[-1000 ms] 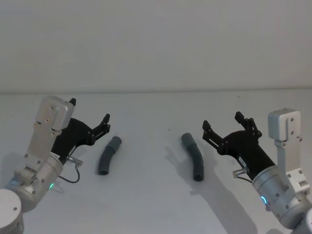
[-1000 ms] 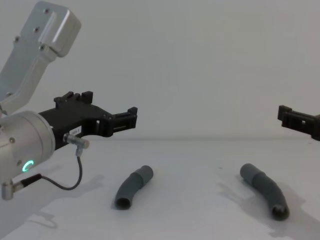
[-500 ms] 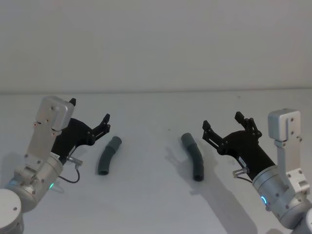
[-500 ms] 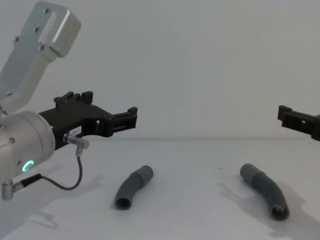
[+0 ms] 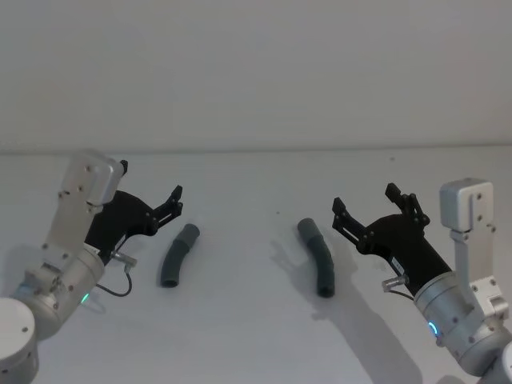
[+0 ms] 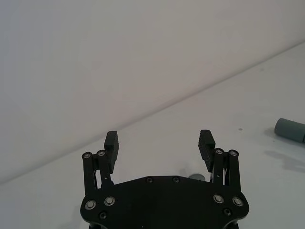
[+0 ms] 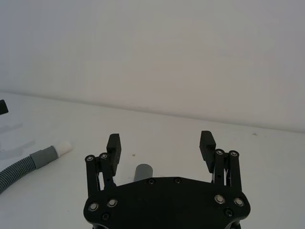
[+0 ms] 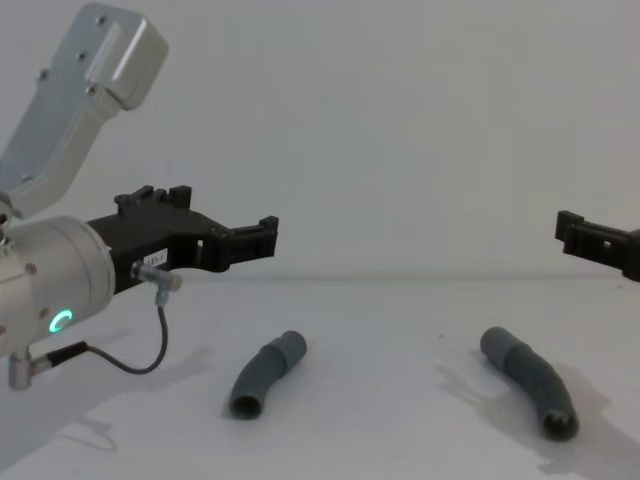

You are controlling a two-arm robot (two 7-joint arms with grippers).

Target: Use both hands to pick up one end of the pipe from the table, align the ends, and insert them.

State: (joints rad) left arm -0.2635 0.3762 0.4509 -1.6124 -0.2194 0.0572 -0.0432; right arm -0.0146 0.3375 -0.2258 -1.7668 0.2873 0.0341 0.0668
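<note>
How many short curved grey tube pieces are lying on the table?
2. One tube piece lies near the left gripper, the other piece near the right gripper; both rest apart on the table.

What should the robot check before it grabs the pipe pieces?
1. Fingers of left gripper open: ok.
2. Fingers of right gripper open: ok.
3. The left piece and right piece lie free on the table: ok.
4. Fingers of left gripper around left piece: not ok, apart from it.
5. Fingers of right gripper around right piece: not ok, apart from it.
6. Which end fits inside which: cannot tell.
</note>
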